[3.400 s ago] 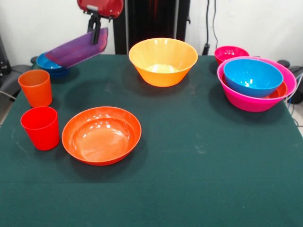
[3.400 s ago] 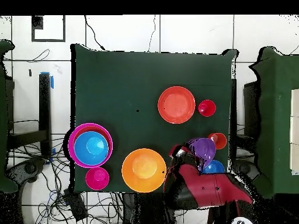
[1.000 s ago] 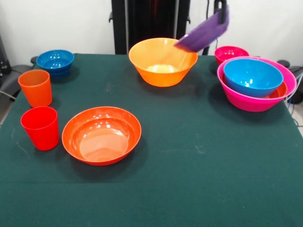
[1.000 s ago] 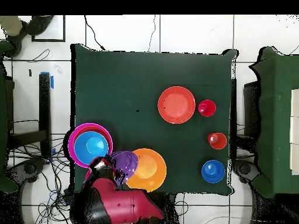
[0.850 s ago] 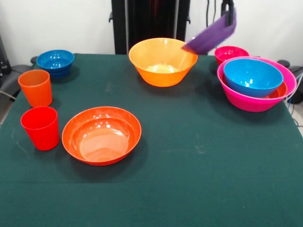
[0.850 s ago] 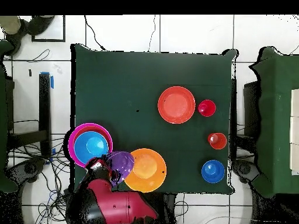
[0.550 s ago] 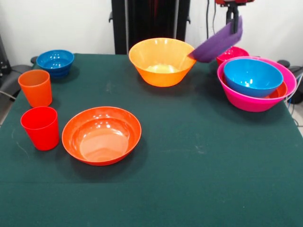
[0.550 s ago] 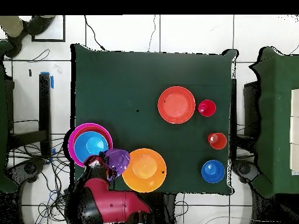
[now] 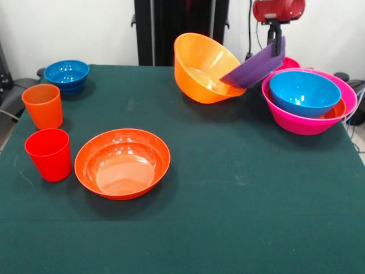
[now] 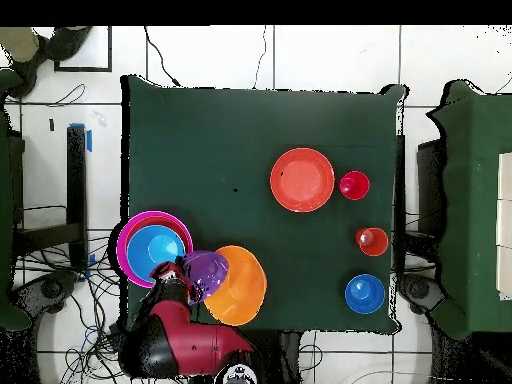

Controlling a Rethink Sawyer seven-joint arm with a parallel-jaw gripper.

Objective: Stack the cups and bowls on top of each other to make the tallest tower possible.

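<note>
The pincer (image 9: 278,41) is clenched on the rim of the purple bowl (image 9: 255,67), which hangs tilted with its low edge dug into the yellow-orange bowl (image 9: 206,67). That bowl is tipped up on its side, its mouth turned toward the purple one — a snag, by the look of it, not a planned contact.

The tower (image 9: 309,101) stands just beside, at the tabletop's (image 9: 239,194) far corner: a big pink bowl holding a shallow red-orange one and a blue bowl (image 9: 304,92) on top. A small pink-red bowl (image 9: 291,61) sits behind it, mostly hidden by the purple one.

To finish this step well, I would lift first. Raising the purple bowl clear lets the yellow-orange one drop back onto its base rather than being dragged or flipped. Then carry it over the blue bowl's centre, level it as far as the rim grip allows, and lower until it seats before letting go — a tilted release could slide off the glossy plastic.

Waiting well apart are the orange cup (image 9: 43,105), the red cup (image 9: 49,154), a second red-orange bowl (image 9: 122,162) and another blue bowl (image 9: 67,75).
</note>
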